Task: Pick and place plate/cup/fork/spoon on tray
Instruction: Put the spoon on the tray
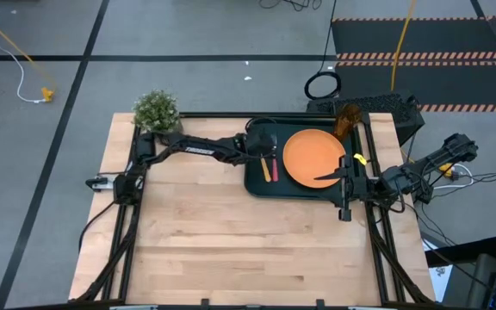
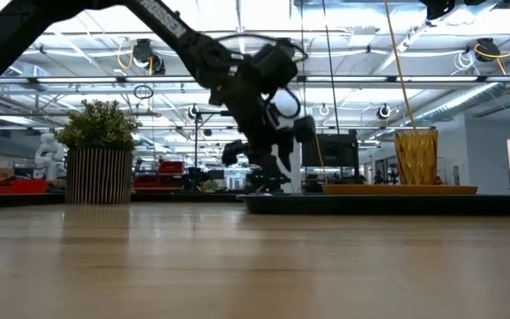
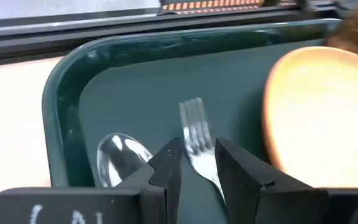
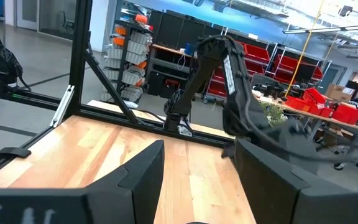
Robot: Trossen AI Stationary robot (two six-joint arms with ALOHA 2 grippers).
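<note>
The dark green tray (image 1: 257, 185) lies at the table's far right. On it rest the orange plate (image 1: 313, 158), the fork (image 3: 194, 127) with its red handle (image 1: 275, 169), and the spoon (image 3: 122, 157) with its orange handle (image 1: 265, 170) beside it. The amber cup (image 1: 346, 120) stands at the tray's far right corner. My left gripper (image 3: 199, 177) hangs open over the tray's left part. Its fingers are in the air well above the fork and touch nothing. My right gripper (image 4: 197, 158) waits open at the table's right edge.
A potted green plant (image 1: 156, 110) stands at the table's far left corner. Bare wooden tabletop (image 1: 231, 241) spreads across the near half. My right arm (image 1: 403, 176) reaches in beside the tray's right rim, close to the plate.
</note>
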